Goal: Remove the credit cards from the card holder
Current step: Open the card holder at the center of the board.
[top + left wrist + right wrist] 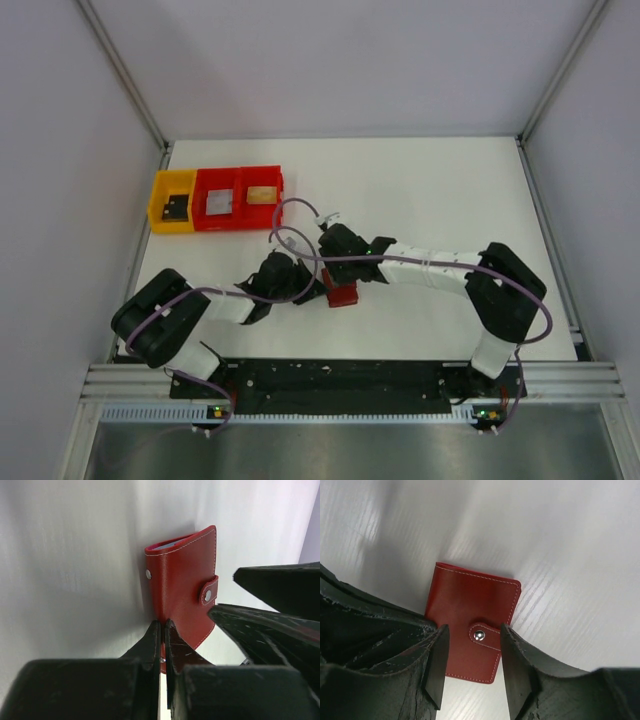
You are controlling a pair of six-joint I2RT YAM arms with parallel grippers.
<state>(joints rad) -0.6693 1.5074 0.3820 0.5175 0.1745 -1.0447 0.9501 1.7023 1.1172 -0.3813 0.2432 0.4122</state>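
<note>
- Between the fingers of the right gripper (472, 636), which stands wide and holds nothing, lies the snap tab (482, 636); one finger is on either side of it, hovering just above.
- Directly beneath that gripper the card holder (465, 600) lies flat on the table (560, 555), closed, clasp fastened; its long axis runs straight away from the fingers, and the gap between them crosses its short axis.
- At the wallet's near end the left gripper (161, 630) is narrowed to a slit; red shows between its fingers, so it appears clamped on that edge.
- At the far end from the left gripper a pale sliver shows inside the fold; whether it is a pocket or one of the credit cards cannot be told; no card is out.
- Judgement: both arms are at the wallet, the left anchoring, the right nearer the clasp; the coming move turns on the tab lying centred between the right fingers; they likely must catch its free end and lift it off the stud.
</note>
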